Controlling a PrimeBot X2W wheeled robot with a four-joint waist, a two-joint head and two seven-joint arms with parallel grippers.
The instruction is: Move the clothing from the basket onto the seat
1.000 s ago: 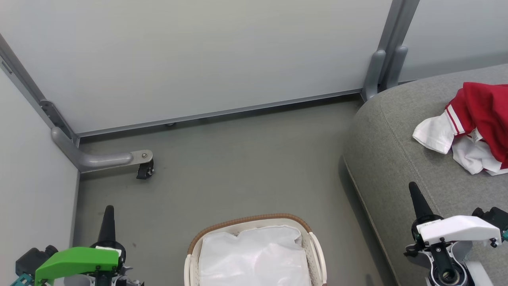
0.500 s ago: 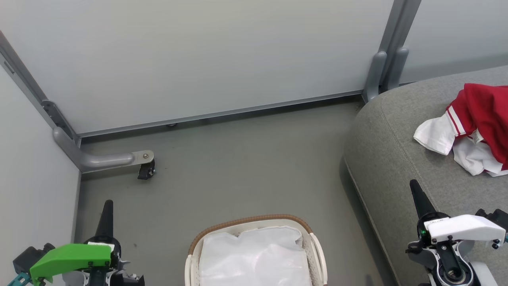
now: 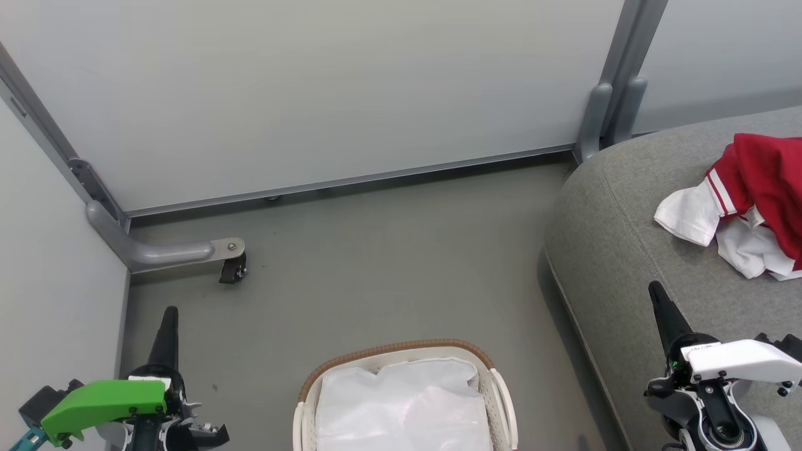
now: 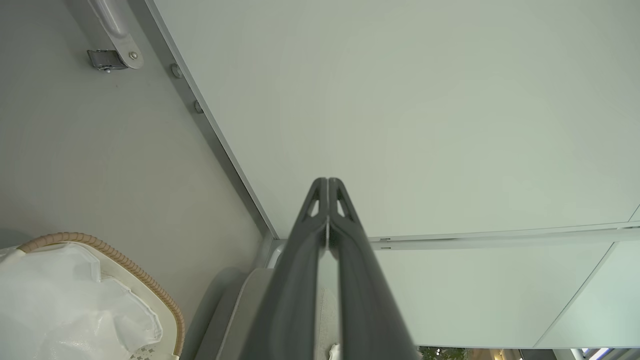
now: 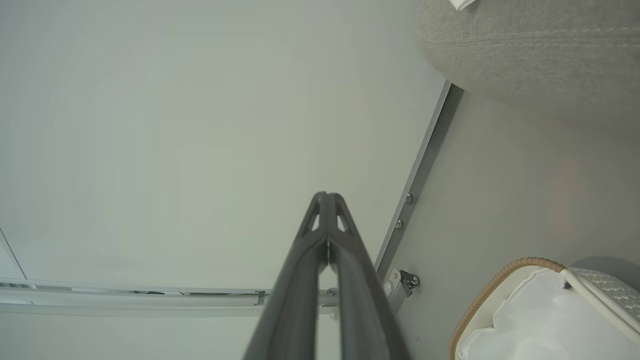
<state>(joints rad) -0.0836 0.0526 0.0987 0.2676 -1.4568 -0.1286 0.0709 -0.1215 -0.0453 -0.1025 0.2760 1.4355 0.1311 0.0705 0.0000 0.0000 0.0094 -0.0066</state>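
Observation:
The red and white clothing (image 3: 755, 203) lies crumpled on the grey seat (image 3: 626, 250) at the right edge of the head view. The white basket (image 3: 495, 388) with its brown woven rim stands on the floor at bottom centre, and inside it I see the plain white liner (image 3: 401, 407). My left gripper (image 3: 170, 312) is shut and empty, pointing up at the lower left beside the basket. My right gripper (image 3: 654, 287) is shut and empty above the seat's front part, short of the clothing. Both wrist views show the fingertips (image 4: 327, 182) (image 5: 326, 196) pressed together.
Pale partition walls (image 3: 344, 94) close the back and the left. A grey metal foot with a black caster (image 3: 230, 269) stands out from the left corner onto the floor. Grey posts (image 3: 601, 119) rise by the seat's far corner. Grey floor (image 3: 388, 263) lies between basket and wall.
The whole head picture has shifted slightly, so the camera moved. Both grippers sit a little higher in view and stay shut. The clothing and the basket have not moved.

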